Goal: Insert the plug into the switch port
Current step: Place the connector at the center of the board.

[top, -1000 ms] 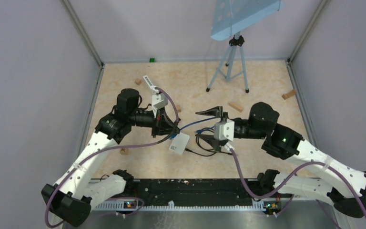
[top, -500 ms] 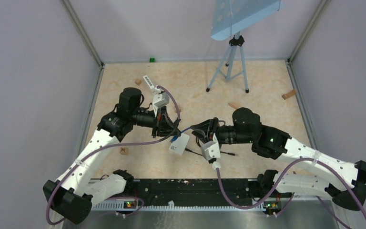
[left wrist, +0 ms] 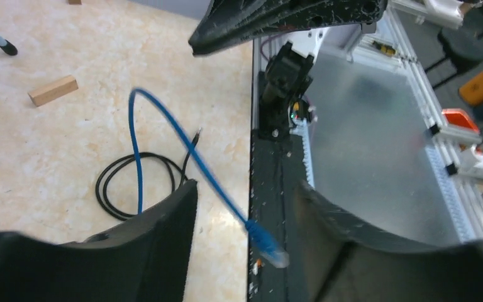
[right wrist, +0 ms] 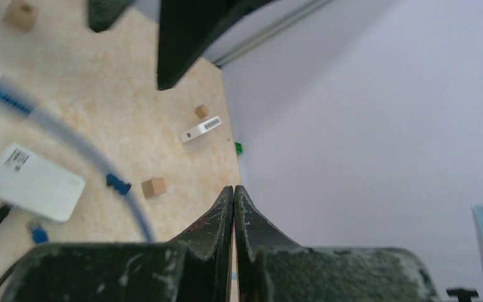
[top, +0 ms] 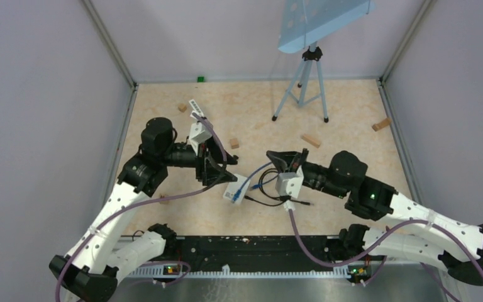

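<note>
1. step in hand, as i judge it: passing the plug [left wrist: 266, 241] by its cable from the left tool to the right one. its clear tip shows bare, so it is not in.
2. the left tool [left wrist: 245, 195] has its jaws apart. in the left wrist view the plug sits in the gap between them, at the end of the blue cable [left wrist: 163, 119], and seems to touch neither finger.
3. the right tool [right wrist: 234, 192] has its jaws pressed together, and nothing shows between their tips. the blue cable runs past close beside it, blurred. whether it is pinched further back i cannot tell.
4. the switch [top: 236, 189] lies flat on the surface [top: 352, 113], between the two tools and just beside the left one. the blue cable arcs over it, and a black cable [left wrist: 110, 182] lies coiled nearby.
5. the port itself is not clear in any view, so which side of the switch it faces is hard to say.
6. the next move calls for a firm hold on the plug, or on the cable right behind it, since no jaw clearly holds it now. the plug must then be turned square to the port and pushed straight in while the light switch is kept from sliding.
</note>
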Controlling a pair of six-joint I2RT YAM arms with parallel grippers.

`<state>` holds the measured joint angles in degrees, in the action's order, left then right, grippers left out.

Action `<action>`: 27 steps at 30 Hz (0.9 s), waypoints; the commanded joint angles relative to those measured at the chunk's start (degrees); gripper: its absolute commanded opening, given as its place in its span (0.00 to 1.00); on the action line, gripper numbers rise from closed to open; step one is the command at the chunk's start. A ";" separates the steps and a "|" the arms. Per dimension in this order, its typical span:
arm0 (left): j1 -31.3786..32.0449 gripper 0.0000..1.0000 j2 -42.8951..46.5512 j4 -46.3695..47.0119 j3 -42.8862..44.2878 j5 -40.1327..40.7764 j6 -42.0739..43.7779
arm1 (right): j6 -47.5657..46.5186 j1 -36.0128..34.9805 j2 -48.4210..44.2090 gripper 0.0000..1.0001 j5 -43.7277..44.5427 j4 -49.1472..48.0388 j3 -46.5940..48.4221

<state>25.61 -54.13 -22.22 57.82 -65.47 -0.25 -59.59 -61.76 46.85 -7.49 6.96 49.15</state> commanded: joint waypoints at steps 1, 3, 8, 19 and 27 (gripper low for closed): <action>0.23 0.76 5.55 10.93 -1.26 4.98 -4.96 | 15.72 -0.01 -3.75 0.00 14.85 -11.98 0.96; 0.23 0.85 8.10 13.43 -3.11 8.77 -6.19 | 20.74 -0.05 -4.66 0.00 20.11 -12.57 1.97; 0.23 0.80 11.44 14.44 -6.33 16.53 -7.77 | 27.27 -0.05 -3.95 0.04 23.31 -3.94 4.33; 0.15 0.76 9.38 5.39 -10.18 34.91 -12.42 | 53.57 2.12 7.03 0.51 16.76 18.58 1.83; 0.17 0.75 12.26 6.42 -14.59 33.19 -14.89 | 46.05 9.27 13.22 0.55 -7.29 6.13 -9.12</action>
<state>25.65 -44.21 -17.23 43.81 -33.28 -13.41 -10.94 -54.72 57.19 -2.46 20.93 40.93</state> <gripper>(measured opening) 0.756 0.537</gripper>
